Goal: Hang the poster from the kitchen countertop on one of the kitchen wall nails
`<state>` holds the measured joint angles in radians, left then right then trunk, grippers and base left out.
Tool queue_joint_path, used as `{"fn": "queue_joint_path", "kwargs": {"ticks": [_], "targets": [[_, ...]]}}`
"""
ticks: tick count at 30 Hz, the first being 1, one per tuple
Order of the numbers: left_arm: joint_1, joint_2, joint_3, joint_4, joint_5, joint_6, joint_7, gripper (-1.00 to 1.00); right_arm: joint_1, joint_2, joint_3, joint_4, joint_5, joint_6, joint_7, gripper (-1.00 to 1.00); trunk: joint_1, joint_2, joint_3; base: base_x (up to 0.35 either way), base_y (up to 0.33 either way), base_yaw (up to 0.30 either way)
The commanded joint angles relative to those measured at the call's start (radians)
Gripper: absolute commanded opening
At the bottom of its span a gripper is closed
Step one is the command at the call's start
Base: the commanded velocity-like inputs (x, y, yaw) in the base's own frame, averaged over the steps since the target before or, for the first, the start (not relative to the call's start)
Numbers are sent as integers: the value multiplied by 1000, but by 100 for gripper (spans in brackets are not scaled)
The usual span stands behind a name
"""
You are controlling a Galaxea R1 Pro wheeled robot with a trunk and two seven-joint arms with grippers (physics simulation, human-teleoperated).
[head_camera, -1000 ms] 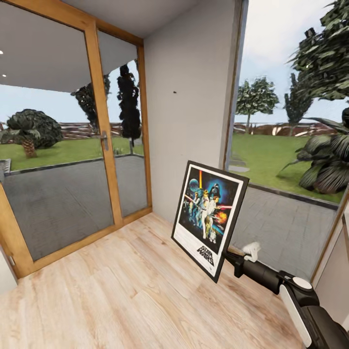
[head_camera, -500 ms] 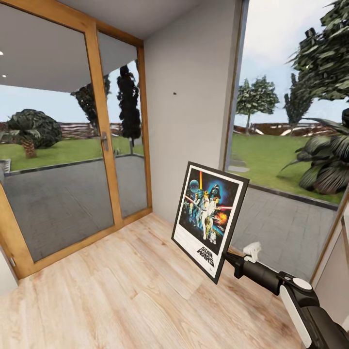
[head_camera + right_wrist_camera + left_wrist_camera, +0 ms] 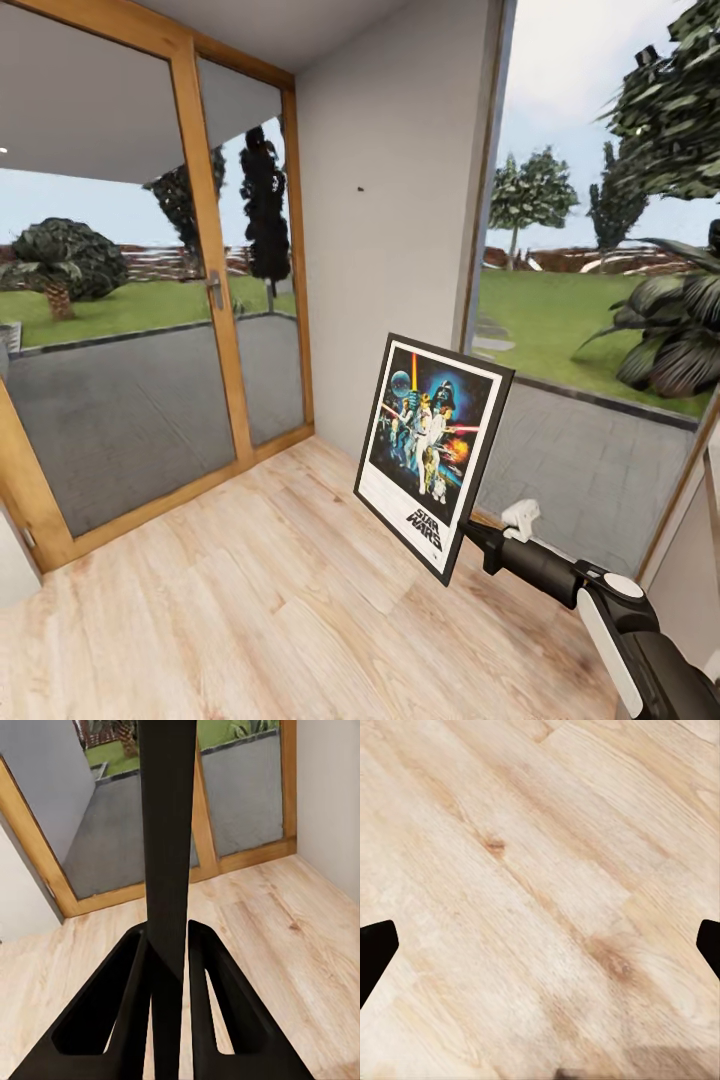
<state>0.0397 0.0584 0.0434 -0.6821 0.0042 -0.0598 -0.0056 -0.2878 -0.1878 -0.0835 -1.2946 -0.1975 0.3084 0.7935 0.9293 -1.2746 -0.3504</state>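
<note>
Right gripper is clamped on the poster's right edge, arm stretched forward, holding the thin black-framed print tilted above the pale wood floor. Wall nail is a tiny dot on the grey wall above. Left gripper hangs spread wide over planks.

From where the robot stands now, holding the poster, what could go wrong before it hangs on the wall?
1. The right hand pinches the poster only at its right edge, so the tilted frame may swing or slip.
2. The wall nail is a tiny dot well above the poster; the lift could miss it.
3. The poster's top corner could strike the window frame.
</note>
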Motion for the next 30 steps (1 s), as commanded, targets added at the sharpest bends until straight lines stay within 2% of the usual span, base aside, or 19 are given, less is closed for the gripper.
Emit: {"fn": "queue_joint_path", "kwargs": {"ticks": [1,30], "targets": [[0,0,1,-1,0,-2,-1,100,-1,0,-1,0,-11,11,4,-100,-4,7,1,0,0,0],[1,-2,0,-2,-1,-2,-1,100,-1,-1,-1,0,-11,11,3,-100,-115,210,90,0,0,0]]}}
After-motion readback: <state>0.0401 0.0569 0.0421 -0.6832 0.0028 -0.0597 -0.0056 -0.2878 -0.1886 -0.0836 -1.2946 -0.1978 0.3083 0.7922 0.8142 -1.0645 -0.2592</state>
